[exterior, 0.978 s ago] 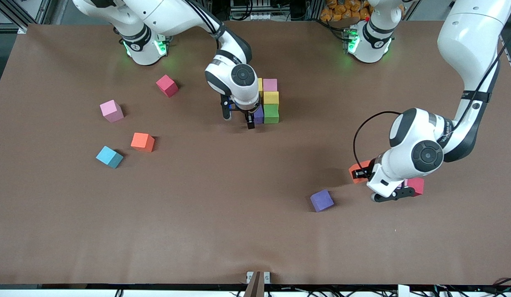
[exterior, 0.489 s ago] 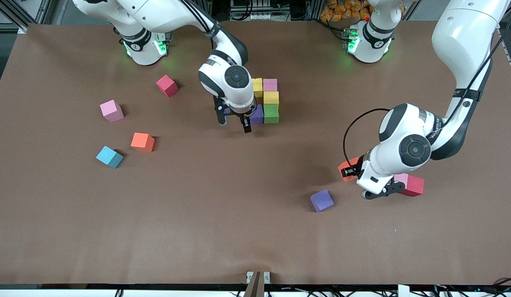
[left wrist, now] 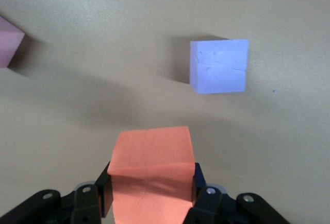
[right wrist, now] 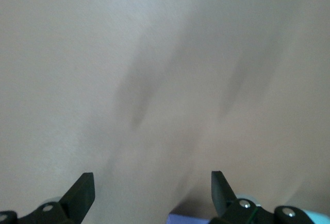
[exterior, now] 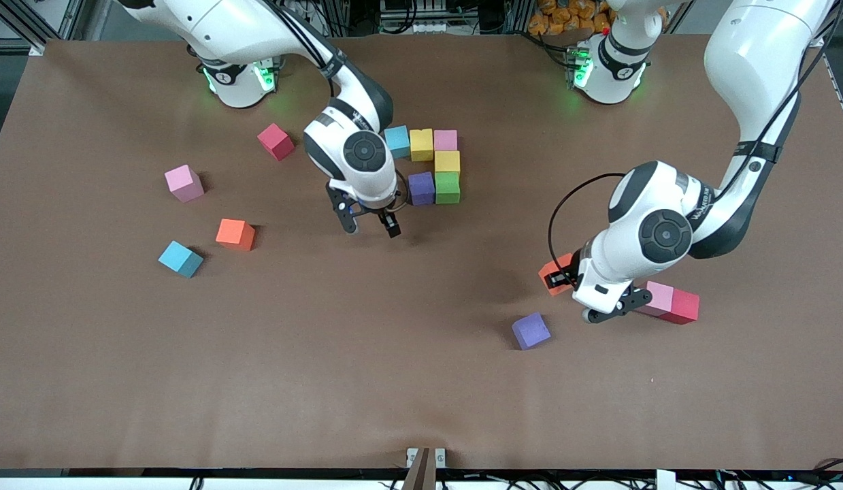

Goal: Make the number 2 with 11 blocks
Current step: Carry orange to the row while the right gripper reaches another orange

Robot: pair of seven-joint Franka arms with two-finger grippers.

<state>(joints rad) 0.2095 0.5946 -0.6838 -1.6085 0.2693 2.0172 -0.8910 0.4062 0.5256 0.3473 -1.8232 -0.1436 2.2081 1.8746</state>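
My left gripper (exterior: 561, 279) hangs above the table toward my left arm's end, wrist bent and tipped, fingers clamped on an orange block (left wrist: 151, 175). The wrist view shows that block wedged between both pads, its lower part cut off by the frame. My own finger hides part of it in the front view, where much of it still shows.

My right gripper (exterior: 371, 225) is over bare table (exterior: 394, 381) mid-bench, just beside the cluster, pointing down with fingers spread wide and nothing between them.

The cluster sits near the middle of the robots' edge: cyan (exterior: 397, 141), yellow (exterior: 421, 144) and pink (exterior: 445, 140) in a row, a second yellow (exterior: 447, 162), then green (exterior: 447, 188) with purple (exterior: 421, 188) beside it, all touching.

Loose blocks: a purple one (exterior: 531, 331) near my left gripper, and a pink one (exterior: 658, 298) touching a red cube (exterior: 684, 307). Toward my right arm's end lie pink (exterior: 184, 183), orange (exterior: 235, 234), cyan (exterior: 180, 258) and another red cube (exterior: 275, 141), well apart.
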